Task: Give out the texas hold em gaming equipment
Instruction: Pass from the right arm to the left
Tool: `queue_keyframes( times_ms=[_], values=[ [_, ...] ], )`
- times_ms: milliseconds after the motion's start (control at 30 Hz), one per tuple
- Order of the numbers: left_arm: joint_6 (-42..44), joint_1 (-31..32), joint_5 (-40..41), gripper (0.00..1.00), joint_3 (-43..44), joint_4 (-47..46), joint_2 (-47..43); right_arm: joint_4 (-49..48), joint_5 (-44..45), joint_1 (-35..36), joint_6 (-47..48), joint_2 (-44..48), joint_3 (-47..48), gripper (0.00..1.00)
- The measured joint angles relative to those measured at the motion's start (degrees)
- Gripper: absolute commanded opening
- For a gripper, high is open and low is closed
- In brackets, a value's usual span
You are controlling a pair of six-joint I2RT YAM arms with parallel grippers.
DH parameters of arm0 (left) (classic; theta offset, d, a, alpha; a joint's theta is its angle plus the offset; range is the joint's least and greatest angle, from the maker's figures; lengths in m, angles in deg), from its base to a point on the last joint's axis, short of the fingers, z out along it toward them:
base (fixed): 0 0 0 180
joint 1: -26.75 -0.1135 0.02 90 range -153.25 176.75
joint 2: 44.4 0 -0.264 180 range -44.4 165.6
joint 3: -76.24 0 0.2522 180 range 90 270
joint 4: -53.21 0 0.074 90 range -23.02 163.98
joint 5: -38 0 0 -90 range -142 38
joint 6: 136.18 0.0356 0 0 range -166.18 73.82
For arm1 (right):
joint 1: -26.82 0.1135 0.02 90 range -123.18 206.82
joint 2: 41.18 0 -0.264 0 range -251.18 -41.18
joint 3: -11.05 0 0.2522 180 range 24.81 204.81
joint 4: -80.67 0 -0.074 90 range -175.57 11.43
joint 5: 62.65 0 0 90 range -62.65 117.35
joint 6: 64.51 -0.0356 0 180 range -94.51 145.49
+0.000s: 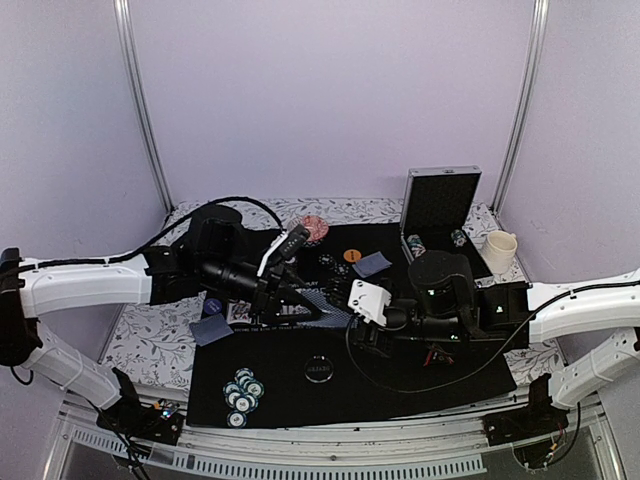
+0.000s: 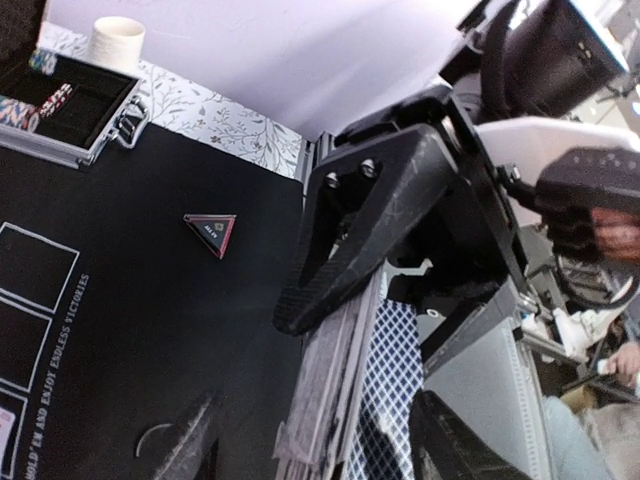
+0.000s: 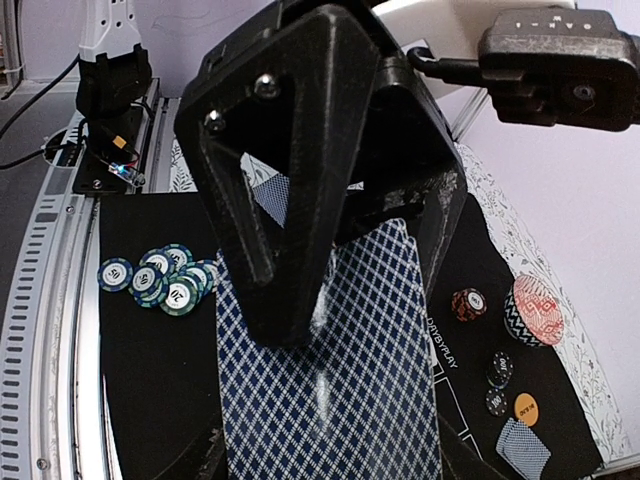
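Item one, the deck of blue-diamond-backed cards (image 3: 340, 400): held above the middle of the black mat (image 1: 300, 410), clenched flat in my right end effector (image 3: 350, 300). My left end effector (image 2: 365, 390) straddles the same deck from the opposite side. Whether its jaws have clamped a card or merely bracket the stack, I cannot tell. Already out, by my count: one face-down card (image 1: 211, 328) at the mat's left edge; a second face-down card (image 1: 371, 264) on the far side, just beside the orange button (image 1: 351, 255); a teal chip pile (image 1: 243, 392) at the near left corner; a red chip stack (image 1: 314, 228) at the far edge; a red-edged triangle (image 2: 212, 232) lying alone on the mat, apart from the case. Outstanding: the deck looks thick, and more chips sit in the open silver case (image 1: 440, 200) at the far right of the worktop (image 1: 140, 340), next to a cream cup (image 1: 498, 250). I judge the distribution partly done, with most of the dealing and a share of the chips left.
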Motion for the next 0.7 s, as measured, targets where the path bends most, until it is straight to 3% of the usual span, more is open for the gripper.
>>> queue_keyframes(
  times_ms=[133,267,367,500,567,700],
  values=[
    [-0.11,0.0,-2.91,0.32,-0.17,-0.37,1.01,-0.46,-0.35,0.0,0.66,0.0,0.0,0.5],
    [-0.37,-0.09,-5.6,0.0,-0.26,-1.03,1.2,-0.72,-1.33,0.0,1.44,0.0,0.09,0.49],
    [-0.59,-0.61,-7.61,0.0,-0.37,-1.16,1.38,-0.76,-1.33,0.37,1.62,0.0,0.33,0.51],
    [-0.83,-0.74,-7.37,0.0,-0.57,-1.57,0.74,-0.61,-0.15,0.5,1.07,-0.09,0.55,0.87],
    [-0.83,-1.49,-5.92,0.0,-0.57,-0.79,-0.5,0.61,3.15,0.63,-0.81,-0.35,0.96,1.0],
    [-0.39,-6.6,-0.2,0.0,0.07,6.32,-3.96,10.86,13.79,-1.05,-11.96,-1.53,6.8,0.99]
  ],
)
